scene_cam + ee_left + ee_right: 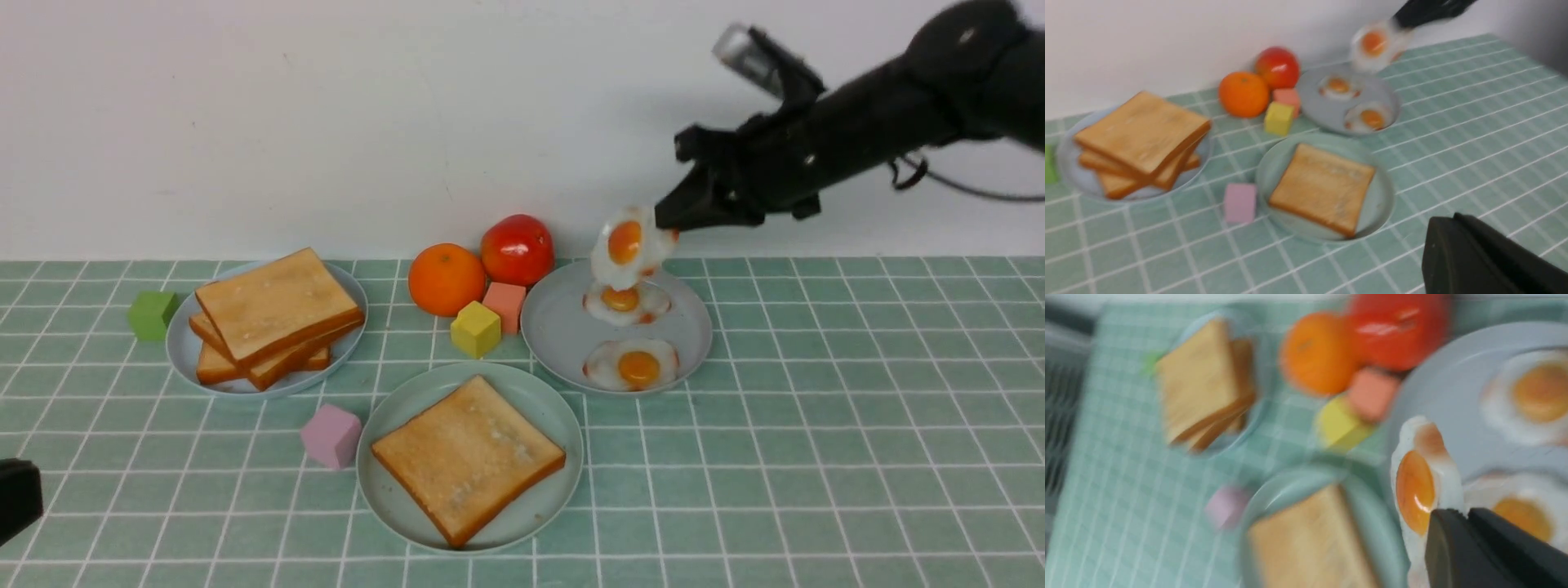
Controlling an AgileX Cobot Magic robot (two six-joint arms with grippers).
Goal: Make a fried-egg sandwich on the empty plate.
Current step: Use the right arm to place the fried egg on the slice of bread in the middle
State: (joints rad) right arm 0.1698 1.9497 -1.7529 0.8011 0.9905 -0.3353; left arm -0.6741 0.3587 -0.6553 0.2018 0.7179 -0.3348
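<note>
my right gripper [663, 222] is pinching an egg [624, 245] by its rim, holding it clear of the grey plate [555, 331] below.

**Plain white wall, green gridded tabletop**

A plain off-white wall [326, 122] fills the back of the scene, matte and bare apart from a few faint specks. It meets the tabletop [857, 457] in a straight horizontal line. The tabletop has a pale mint-green covering with a grid of thin white lines, like small square tiles. The light is soft and even, casting only weak, blurred shadows. In the left wrist view a darker grey surface [1549, 45] rises beyond one end of the tabletop; what it is cannot be told.
</note>
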